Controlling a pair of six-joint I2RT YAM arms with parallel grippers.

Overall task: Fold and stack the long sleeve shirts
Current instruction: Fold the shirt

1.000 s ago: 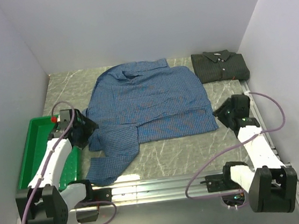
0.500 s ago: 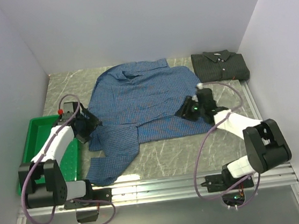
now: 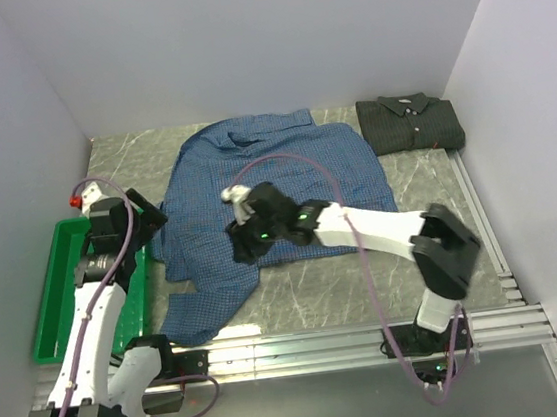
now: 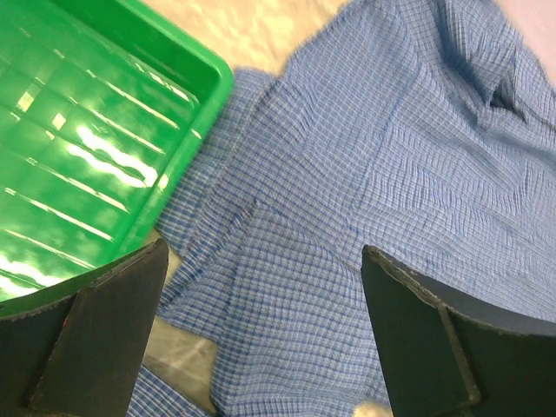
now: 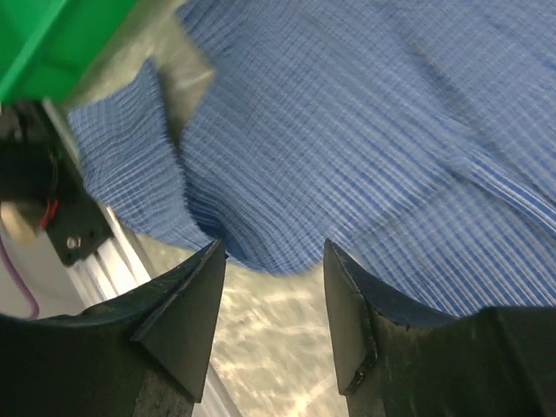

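Observation:
The blue checked long sleeve shirt (image 3: 285,178) lies spread flat mid-table, collar toward the back, with one sleeve (image 3: 203,298) trailing to the near left. The dark long sleeve shirt (image 3: 410,123) sits folded at the back right. My left gripper (image 3: 152,221) hovers at the blue shirt's left edge. In the left wrist view it (image 4: 262,249) is open wide above the checked cloth (image 4: 382,174). My right gripper (image 3: 243,245) reaches across the shirt to its near hem. It (image 5: 273,252) is open, holding nothing, over the hem (image 5: 287,261) and bare table.
A green plastic tray (image 3: 52,295) stands on the left, its corner (image 4: 200,78) touching the blue shirt. White walls close in the left, back and right. A metal rail (image 3: 353,336) runs along the near edge. The marble tabletop (image 3: 367,279) shows near the shirt.
My right arm has swung from the right side, across the blue shirt, to its near-left hem. The left gripper has drawn back to the left and opened wider. Neither shirt has moved.

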